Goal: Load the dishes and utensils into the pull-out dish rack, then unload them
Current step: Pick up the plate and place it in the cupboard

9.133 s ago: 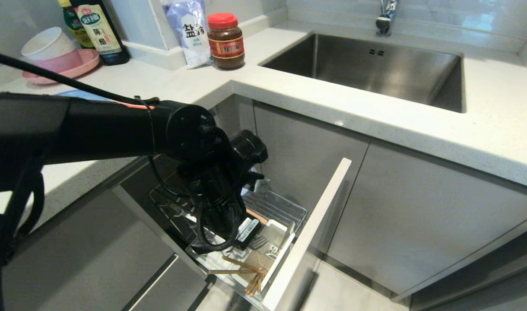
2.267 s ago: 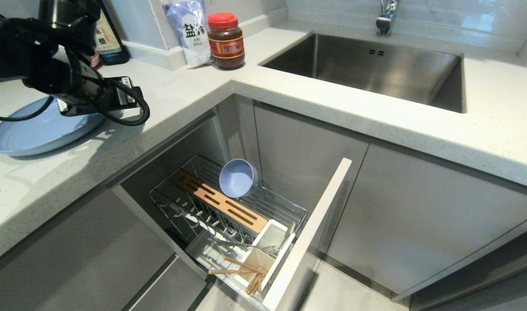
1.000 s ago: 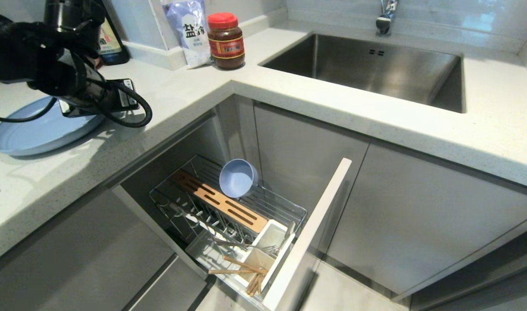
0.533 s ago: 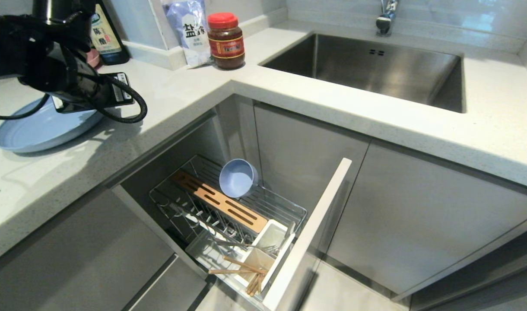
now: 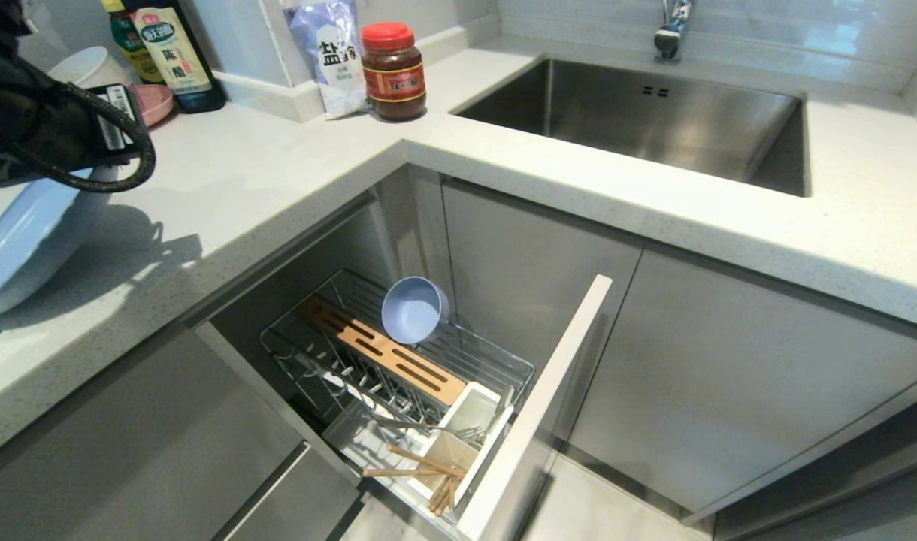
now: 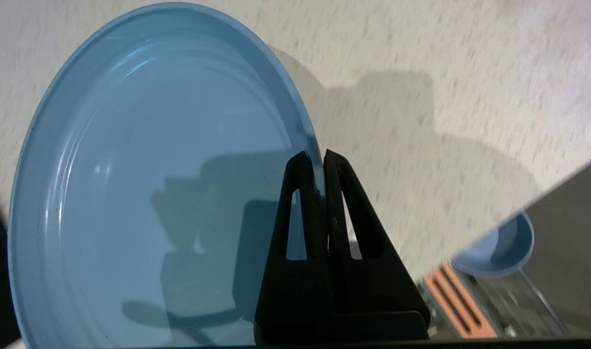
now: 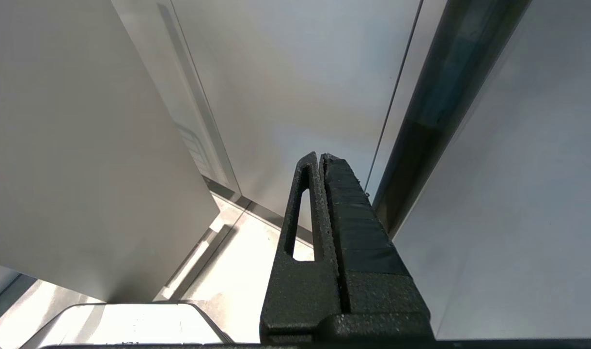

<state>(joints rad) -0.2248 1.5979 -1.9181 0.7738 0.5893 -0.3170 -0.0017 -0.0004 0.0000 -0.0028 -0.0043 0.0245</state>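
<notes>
Plate (image 6: 131, 194) pinched by its rim in my left fingers (image 6: 300, 194), tilted up over the counter (image 5: 278, 173). Bowl (image 5: 412, 309) sits in the pull-out rack (image 5: 496, 361). Right fingers (image 7: 310, 218) pressed together, parked low.

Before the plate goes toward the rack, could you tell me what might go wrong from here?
1. The left end effector pinches only the thin rim of the blue plate, which hangs tilted above the counter; it could pivot or slip out.
2. The rack sits low between cabinet fronts, so the wide plate might clip the counter edge.
3. The small bowl leaning in the rack could be knocked.
</notes>
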